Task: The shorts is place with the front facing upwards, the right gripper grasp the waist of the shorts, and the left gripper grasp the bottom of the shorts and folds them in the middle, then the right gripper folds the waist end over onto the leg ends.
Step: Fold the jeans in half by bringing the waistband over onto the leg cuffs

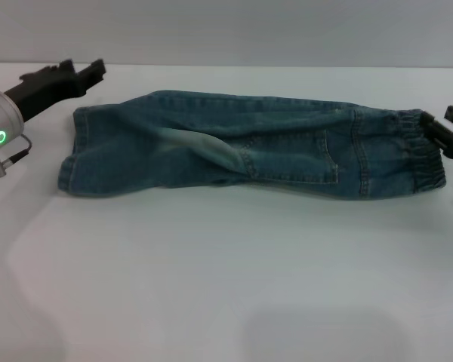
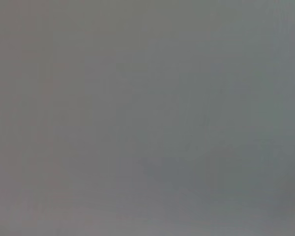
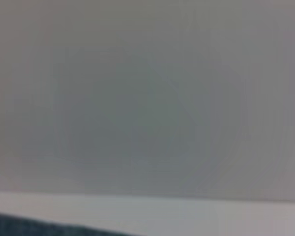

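head view shows the shorts [image 1: 249, 147] already folded lengthwise into one long band across the desk [image 1: 226, 286], leg ends [image 1: 74, 154] at the left, elastic waist [image 1: 419, 151] at the right. judging by that, the middle fold is done and folding the waist over onto the leg ends is left. the right tool [image 1: 447, 130] touches the waist's far corner; its fingers are part open. the left tool [image 1: 90, 72] hangs just beyond the hems, its fingers apart, holding nothing.
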Tool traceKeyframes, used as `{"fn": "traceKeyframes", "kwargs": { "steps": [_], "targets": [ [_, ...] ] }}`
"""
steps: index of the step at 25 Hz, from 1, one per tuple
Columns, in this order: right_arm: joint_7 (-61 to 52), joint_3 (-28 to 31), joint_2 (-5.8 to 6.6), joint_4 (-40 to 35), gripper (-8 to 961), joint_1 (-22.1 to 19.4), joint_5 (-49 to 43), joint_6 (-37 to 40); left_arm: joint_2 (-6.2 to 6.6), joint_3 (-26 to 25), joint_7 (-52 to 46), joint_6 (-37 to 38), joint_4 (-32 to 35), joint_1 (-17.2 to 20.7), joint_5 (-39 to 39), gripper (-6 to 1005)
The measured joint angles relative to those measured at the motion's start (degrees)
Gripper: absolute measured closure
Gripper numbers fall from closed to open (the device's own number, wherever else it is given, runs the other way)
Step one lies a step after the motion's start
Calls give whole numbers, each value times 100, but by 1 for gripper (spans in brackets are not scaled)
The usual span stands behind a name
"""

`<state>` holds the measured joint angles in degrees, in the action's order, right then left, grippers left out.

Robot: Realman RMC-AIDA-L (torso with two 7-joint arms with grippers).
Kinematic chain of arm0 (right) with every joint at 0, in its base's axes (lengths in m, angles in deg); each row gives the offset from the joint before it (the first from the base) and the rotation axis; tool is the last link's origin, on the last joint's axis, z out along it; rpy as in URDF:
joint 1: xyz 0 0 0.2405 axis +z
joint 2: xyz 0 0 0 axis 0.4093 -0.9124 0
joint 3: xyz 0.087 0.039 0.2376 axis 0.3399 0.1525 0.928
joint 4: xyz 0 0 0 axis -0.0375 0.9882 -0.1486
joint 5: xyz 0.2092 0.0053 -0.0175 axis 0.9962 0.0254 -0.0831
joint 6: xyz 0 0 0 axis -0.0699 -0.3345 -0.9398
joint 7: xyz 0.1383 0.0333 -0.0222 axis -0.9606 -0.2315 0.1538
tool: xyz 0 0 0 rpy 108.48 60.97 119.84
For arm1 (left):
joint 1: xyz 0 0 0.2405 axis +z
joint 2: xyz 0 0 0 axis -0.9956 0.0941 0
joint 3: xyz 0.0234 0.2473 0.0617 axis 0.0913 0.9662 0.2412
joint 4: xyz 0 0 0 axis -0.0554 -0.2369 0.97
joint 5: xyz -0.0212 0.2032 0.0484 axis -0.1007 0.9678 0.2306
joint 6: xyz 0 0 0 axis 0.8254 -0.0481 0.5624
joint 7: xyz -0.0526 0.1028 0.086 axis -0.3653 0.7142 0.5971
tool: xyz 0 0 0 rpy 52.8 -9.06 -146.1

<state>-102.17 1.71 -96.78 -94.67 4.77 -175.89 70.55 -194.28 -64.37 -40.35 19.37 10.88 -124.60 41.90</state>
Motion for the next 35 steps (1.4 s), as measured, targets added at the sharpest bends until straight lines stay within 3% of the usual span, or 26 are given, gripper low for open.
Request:
{"fn": "traceKeyframes", "kwargs": {
  "steps": [7, 9, 16, 19, 26, 35],
  "targets": [
    [-1034, -100, 67, -836, 446, -415, 28, 1019, 0, -10, 1771, 1391, -464, 268, -1465, 367],
    [-1713, -158, 177, -1149, 446, -474, -238, 1318, 2, -9, 2172, 1766, -577, 330, -1590, 368],
    [-4107, -215, 763, -2033, 446, -219, -1847, 2191, -14, -22, 3446, 2703, -1018, 499, -1953, 371],
    [-4929, -246, 884, -2401, 446, 26, -2677, 2357, -24, -22, 3745, 2921, -1170, 580, -2115, 373],
    [-5777, -848, 822, -2759, 445, 471, -3903, 2198, -28, -16, 4330, 3332, -1750, 663, -2156, 383],
    [-6053, -1485, 461, -2740, 445, 928, -4805, 1697, -27, -20, 4514, 3572, -1955, 688, -2161, 383]
  ]
}}
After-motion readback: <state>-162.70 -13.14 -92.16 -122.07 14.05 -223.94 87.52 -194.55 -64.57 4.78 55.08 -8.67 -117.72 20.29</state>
